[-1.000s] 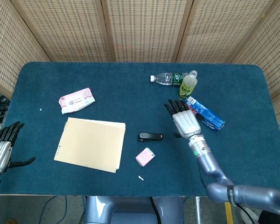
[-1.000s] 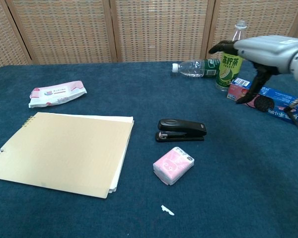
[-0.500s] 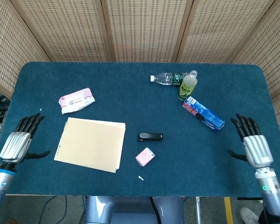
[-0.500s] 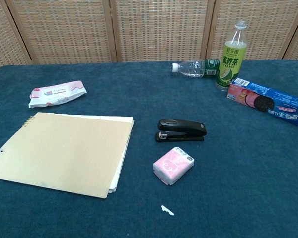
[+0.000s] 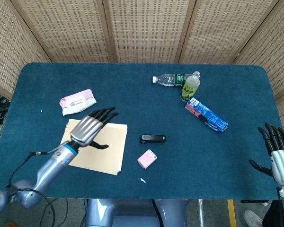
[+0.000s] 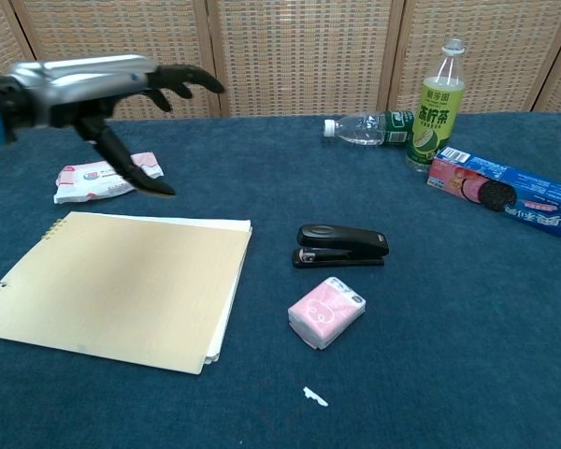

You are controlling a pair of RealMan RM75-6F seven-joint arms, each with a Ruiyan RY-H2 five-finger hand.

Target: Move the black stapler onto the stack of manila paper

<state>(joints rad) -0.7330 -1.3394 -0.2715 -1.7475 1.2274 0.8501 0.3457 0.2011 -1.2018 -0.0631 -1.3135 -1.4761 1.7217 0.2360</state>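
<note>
**Left hand spread above the paper, stapler untouched on the cloth**

The left hand (image 5: 89,128) hangs over the stack of manila paper (image 5: 92,146) in the lower left of the head view, its fingers spread apart and stretched toward the upper right, the thumb angled down; it holds nothing. In the chest view the same hand (image 6: 103,82) shows in the upper left of the frame, clear of the table surface, with its dark fingertips pointing right and the thumb reaching down in front of the white and pink wipes packet (image 6: 108,177). The right hand (image 5: 279,154) shows only in the head view, at the lower right edge over the table's right side, fingers apart and empty.

The black stapler (image 6: 341,246) lies flat on the blue table (image 6: 449,327) near the middle of the frame, just right of the paper's right edge and not touching it. The paper stack (image 6: 117,285) lies in the lower left of the chest view. Just below the stapler sits a small pink tissue pack (image 6: 326,311), and a tiny white scrap (image 6: 314,397) lies nearer the bottom edge. In the upper right, a clear bottle (image 6: 366,128) lies on its side beside an upright green drink bottle (image 6: 436,108), with a blue biscuit box (image 6: 503,191) to their lower right.
</note>
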